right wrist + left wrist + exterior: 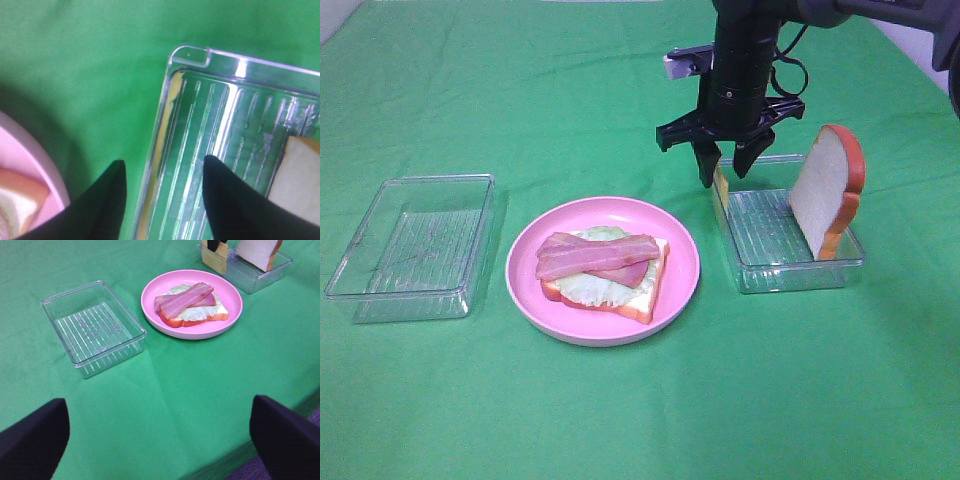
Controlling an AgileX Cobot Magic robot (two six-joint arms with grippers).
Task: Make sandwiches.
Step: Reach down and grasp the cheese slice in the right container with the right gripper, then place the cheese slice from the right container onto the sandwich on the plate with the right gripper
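Evidently the cheese was next. The right claw (725, 170) hung spread open over the right-hand tray (765, 230), at the wall nearest the plate. Its two fingers straddled the yellow cheese square (721, 186), which stood on edge against that wall, and nothing was gripped yet. Standing upright, the cheese offered a thin edge to pinch from above; flat on the ribbed floor it would probably be hard to lift. For the same reason, I judged, the spare bread slice (828, 190) leaned upright at the tray's far end, well apart from the cheese. The half-built sandwich (605, 275) lay on the pink plate (685, 265) mid-bench (640, 420), with the bottom slice (645, 285) under lettuce (585, 285) and bacon strips (595, 255) on top, wanting cheese and a lid. The left claw (159, 402) hovered released and empty, well back from the other plastic tray (90, 330), out of the way.
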